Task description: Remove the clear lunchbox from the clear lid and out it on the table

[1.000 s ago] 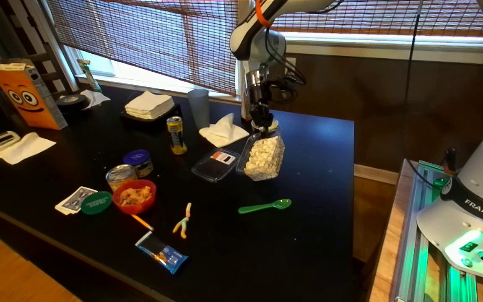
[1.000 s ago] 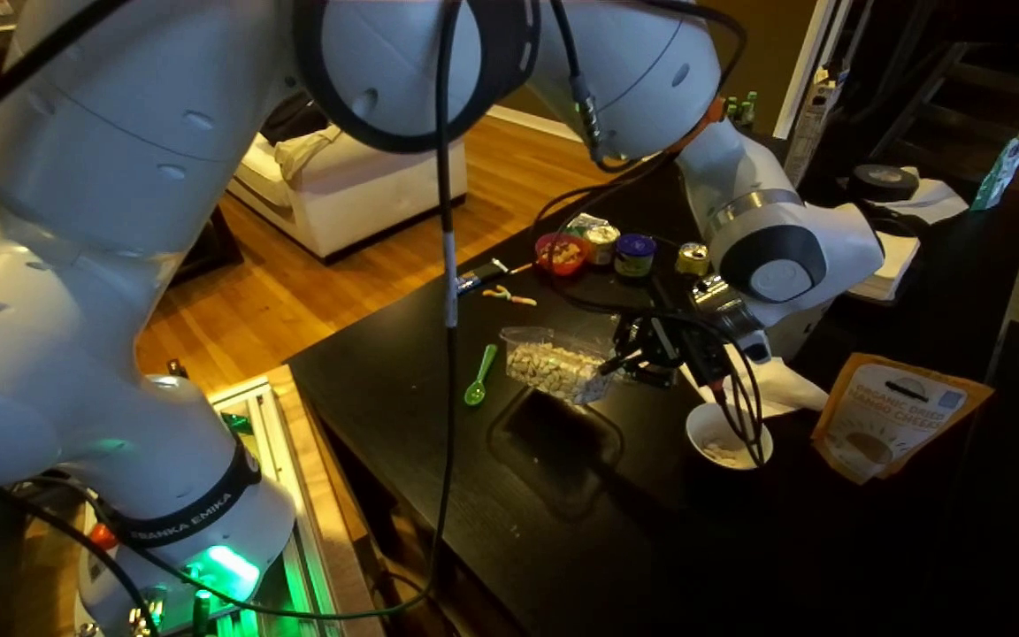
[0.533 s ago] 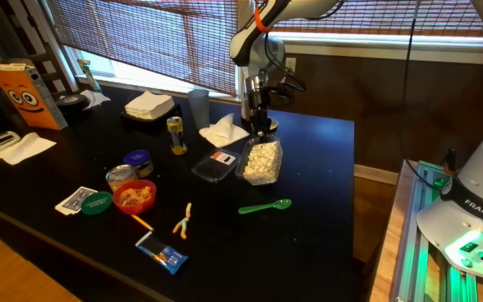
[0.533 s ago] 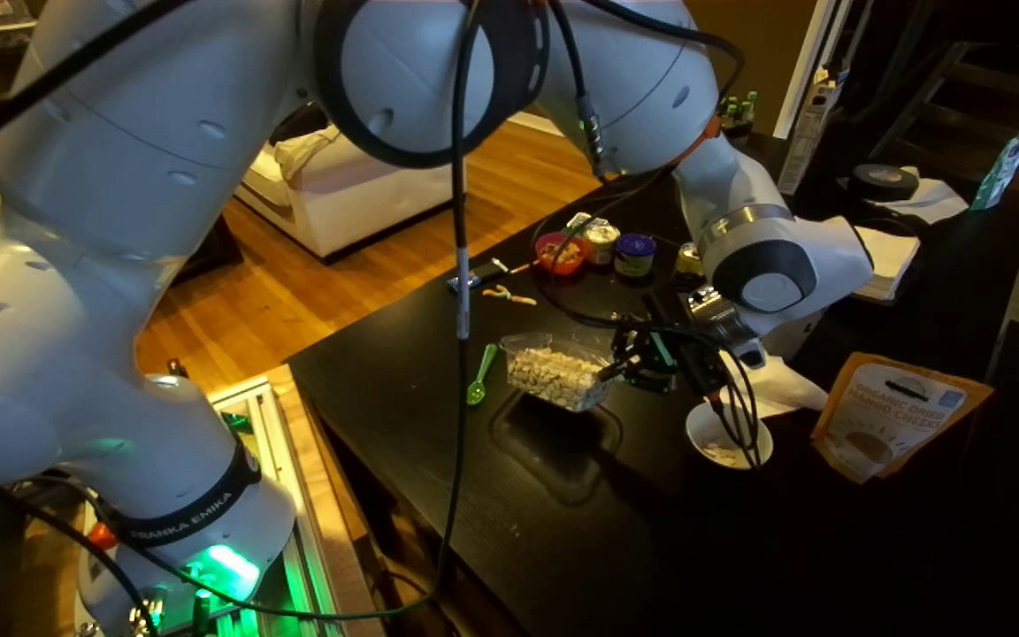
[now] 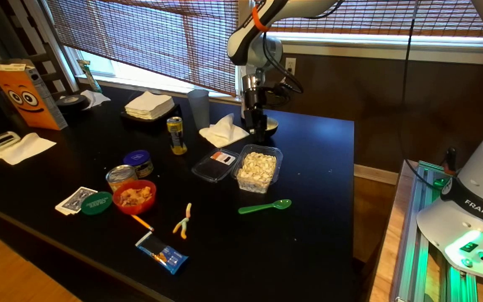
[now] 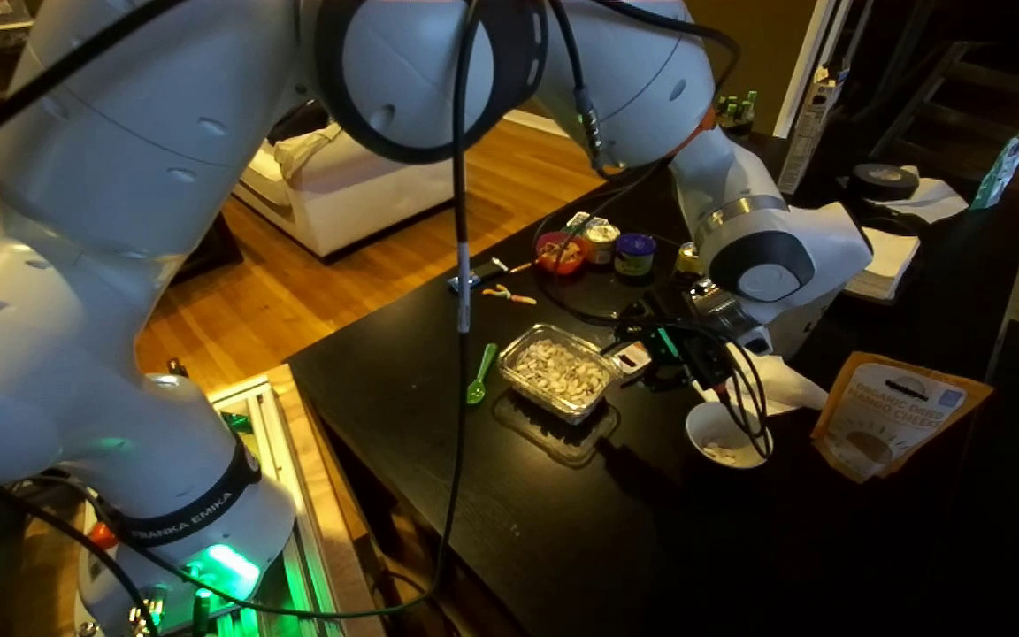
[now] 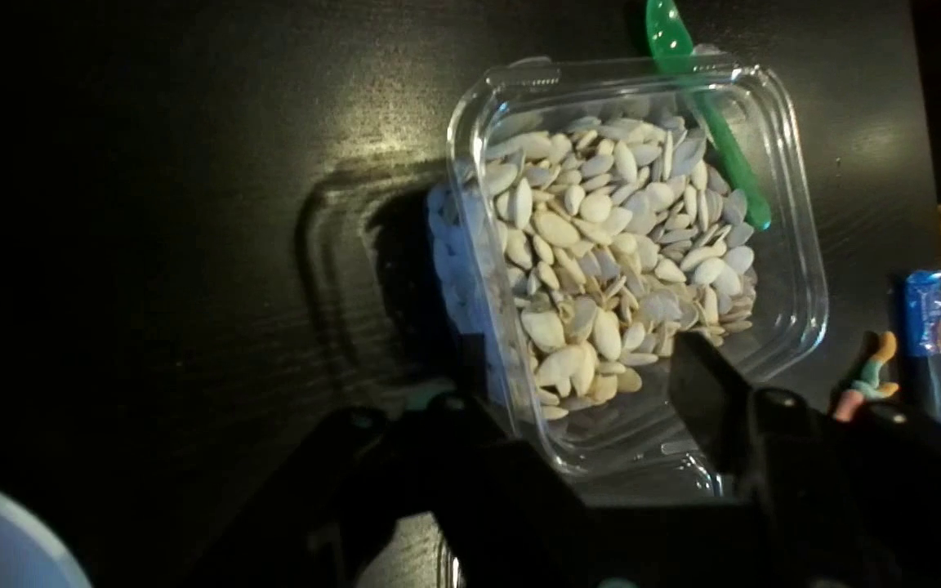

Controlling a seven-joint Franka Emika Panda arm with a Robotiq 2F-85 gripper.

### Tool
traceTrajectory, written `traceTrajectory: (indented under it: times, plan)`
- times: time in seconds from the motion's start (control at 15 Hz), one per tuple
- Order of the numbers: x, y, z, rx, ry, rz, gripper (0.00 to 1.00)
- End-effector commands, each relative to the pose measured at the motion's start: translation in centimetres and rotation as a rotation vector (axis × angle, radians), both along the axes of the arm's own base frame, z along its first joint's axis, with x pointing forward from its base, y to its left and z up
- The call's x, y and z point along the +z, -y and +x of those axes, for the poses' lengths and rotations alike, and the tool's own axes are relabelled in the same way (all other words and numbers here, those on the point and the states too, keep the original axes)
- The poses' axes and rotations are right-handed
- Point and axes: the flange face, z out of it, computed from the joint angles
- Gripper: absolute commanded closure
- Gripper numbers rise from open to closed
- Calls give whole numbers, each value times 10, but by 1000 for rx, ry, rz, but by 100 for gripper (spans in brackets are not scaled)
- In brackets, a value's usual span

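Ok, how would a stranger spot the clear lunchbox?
On the black table, find the green spoon. The clear lunchbox is between it and the robot's gripper. Unlike the flat, labelled clear lid beside it, it's a deep tub holding pale seeds.

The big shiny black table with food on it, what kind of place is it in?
Probably somebody's home: there's a white padded couch or armchair, a golden-brown wooden plank floor and a brown woven window blind.
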Motion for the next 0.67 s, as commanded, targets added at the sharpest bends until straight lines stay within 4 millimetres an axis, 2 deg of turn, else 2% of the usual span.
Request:
traceTrajectory:
  times: [0.0, 0.07, 0.4, 0.53, 0.6]
  plan:
    - [21, -14, 8, -52, 103, -72, 9]
    - [27, -19, 11, -100, 137, -98, 1]
    - [50, -58, 21, -224, 403, -184, 0]
    - [57, -71, 17, -231, 515, -250, 0]
    - [58, -78, 9, -201, 561, -286, 0]
